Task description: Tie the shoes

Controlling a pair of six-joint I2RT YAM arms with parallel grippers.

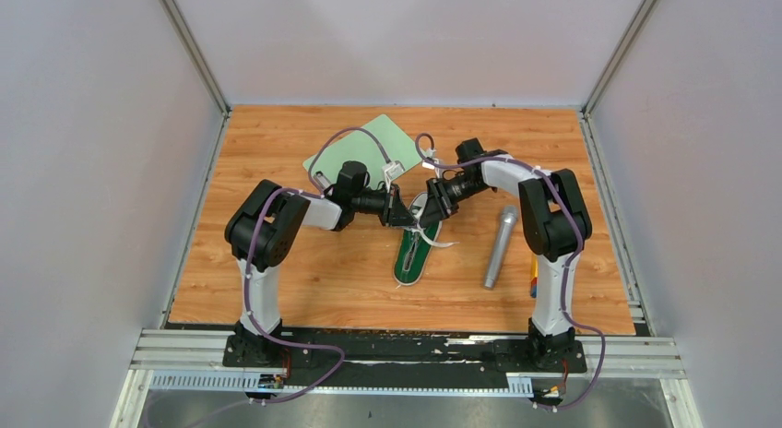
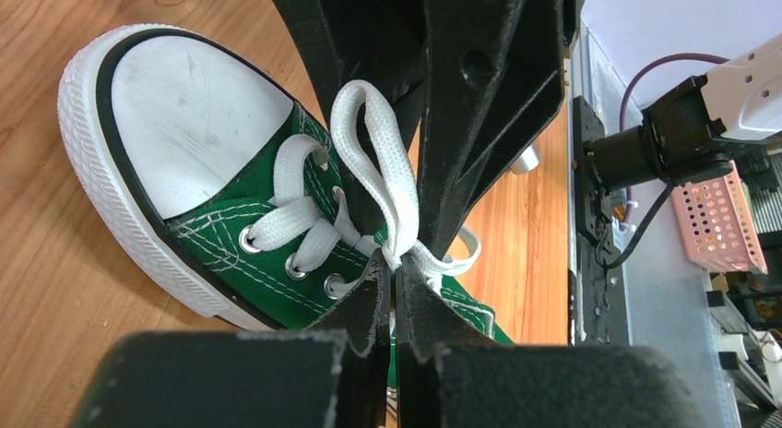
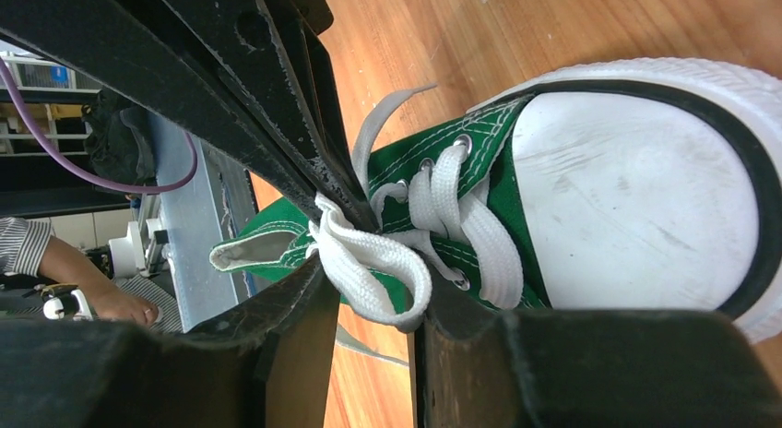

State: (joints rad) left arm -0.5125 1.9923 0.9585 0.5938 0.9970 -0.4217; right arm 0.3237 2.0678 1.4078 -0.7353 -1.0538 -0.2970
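The green sneaker (image 1: 408, 258) lies mid-table with its white toe cap toward the far side, and shows in the left wrist view (image 2: 277, 253) and the right wrist view (image 3: 479, 142). Both grippers meet over its laced front. My left gripper (image 2: 398, 271) is shut on the white lace at the base of a loop (image 2: 373, 160). My right gripper (image 3: 373, 294) is open, and the lace loop (image 3: 369, 262) lies across the gap between its fingers. In the top view the left gripper (image 1: 402, 216) and right gripper (image 1: 432, 203) nearly touch. A loose lace end (image 1: 443, 244) trails right.
A grey microphone (image 1: 499, 246) lies right of the shoe. A light green board (image 1: 364, 151) lies behind the left arm. A pink basket (image 2: 724, 220) and a person's hand (image 3: 111, 303) are off the table's near side.
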